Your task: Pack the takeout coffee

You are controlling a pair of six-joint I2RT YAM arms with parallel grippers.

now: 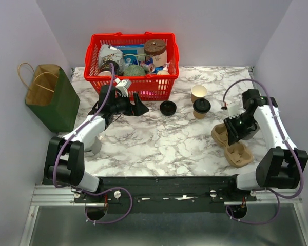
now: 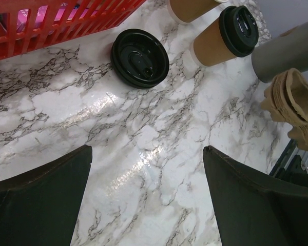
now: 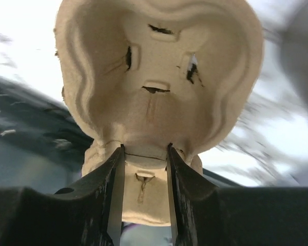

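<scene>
The takeout coffee [image 1: 198, 93] is an open tan paper cup with a white rim, standing right of the basket; the left wrist view cuts it off at the top edge [image 2: 189, 8]. A second tan cup with a black lid [image 1: 201, 107] [image 2: 222, 37] stands just in front of it. A loose black lid [image 1: 168, 107] [image 2: 140, 57] lies to their left. My left gripper [image 1: 140, 108] [image 2: 146, 151] hovers open over bare marble left of that lid. My right gripper [image 1: 229, 134] [image 3: 143, 148] is shut on the middle ridge of a brown pulp carrier [image 1: 220, 134] [image 3: 159, 77].
A red basket [image 1: 131, 38] full of items stands at the back centre. A green paper bag [image 1: 51, 97] stands open at the left table edge. Part of the pulp carrier [image 1: 239, 154] lies near the front right, and it shows at the left wrist view's right edge [image 2: 292, 102].
</scene>
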